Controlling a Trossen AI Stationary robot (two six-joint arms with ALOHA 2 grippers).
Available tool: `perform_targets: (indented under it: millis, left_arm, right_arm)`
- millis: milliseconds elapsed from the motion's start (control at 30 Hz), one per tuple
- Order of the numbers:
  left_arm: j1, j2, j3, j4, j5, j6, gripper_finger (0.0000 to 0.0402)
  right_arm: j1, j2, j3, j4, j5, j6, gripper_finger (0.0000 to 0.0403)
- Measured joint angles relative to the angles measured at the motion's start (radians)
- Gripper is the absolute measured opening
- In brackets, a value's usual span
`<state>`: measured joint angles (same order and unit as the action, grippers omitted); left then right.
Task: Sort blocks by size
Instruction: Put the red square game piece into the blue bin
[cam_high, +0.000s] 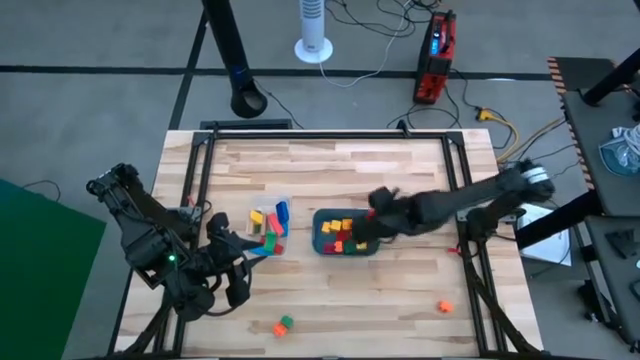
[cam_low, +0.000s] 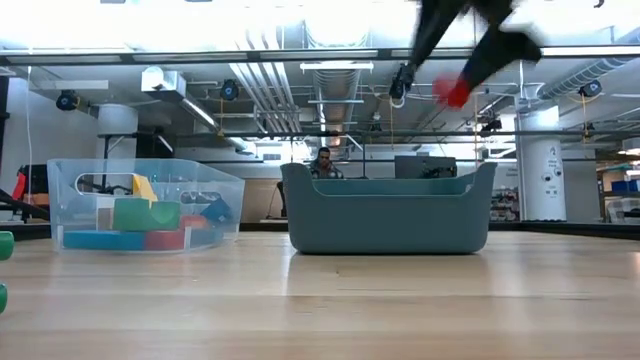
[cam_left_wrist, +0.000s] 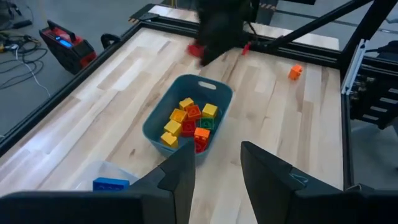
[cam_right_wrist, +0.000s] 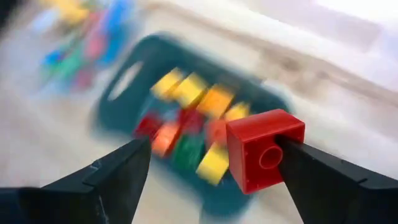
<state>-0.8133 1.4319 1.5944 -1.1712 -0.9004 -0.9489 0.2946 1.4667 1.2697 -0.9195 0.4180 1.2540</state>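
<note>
A red cube block (cam_right_wrist: 264, 155) sits against one finger of the right gripper (cam_right_wrist: 211, 168), whose fingers are spread wide above the teal tray (cam_high: 322, 217). Below it, short red, orange, yellow and green blocks (cam_left_wrist: 188, 121) fill the tray. Farther left, longer blocks (cam_high: 268, 222) lie in the clear container (cam_low: 222, 190); the left gripper (cam_left_wrist: 216, 177), fingers apart, waits right beside that container.

Dark jointed arms (cam_high: 150, 235) — black jaws.
</note>
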Motion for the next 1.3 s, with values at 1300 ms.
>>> perform_targets:
  millis: [1300]
  left_arm:
    - [0.154, 0.032, -0.055, 0.854, -0.005, 1.234, 0.0222]
  right_arm:
    - [0.048, -0.113, 0.083, 1.023, -0.329, -0.383, 0.0327]
